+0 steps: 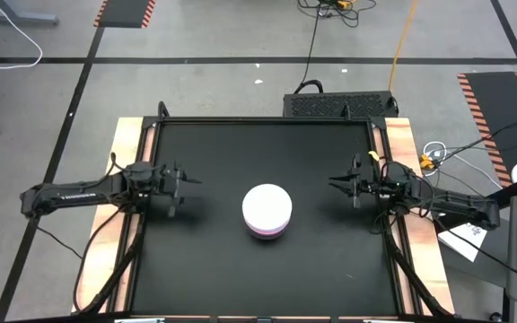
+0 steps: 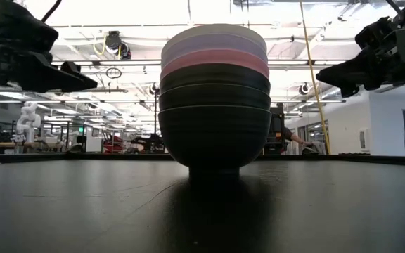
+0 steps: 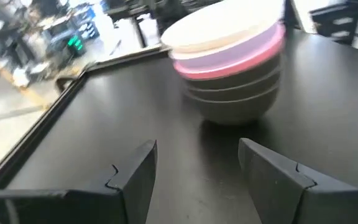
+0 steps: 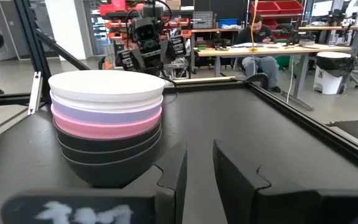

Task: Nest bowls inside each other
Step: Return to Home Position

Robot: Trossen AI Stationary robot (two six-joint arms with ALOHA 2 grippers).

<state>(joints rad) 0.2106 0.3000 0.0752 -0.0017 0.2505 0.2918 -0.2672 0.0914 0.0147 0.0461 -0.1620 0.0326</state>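
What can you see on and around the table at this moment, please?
white bowl: one, white, top of the single nested stack at the table's middle.
purple bowl: one, lavender, directly under the white one.
pink bowl: one, pink, under the purple one.
black bowls: three, black, bottom of the stack, the lowest standing on the table.
table: one, black top.
person: one, seated in the room beyond the table.
left gripper: one, dark, open and empty, raised left of the stack.
right gripper: one, dark, fingers slightly apart and empty, raised right of the stack.
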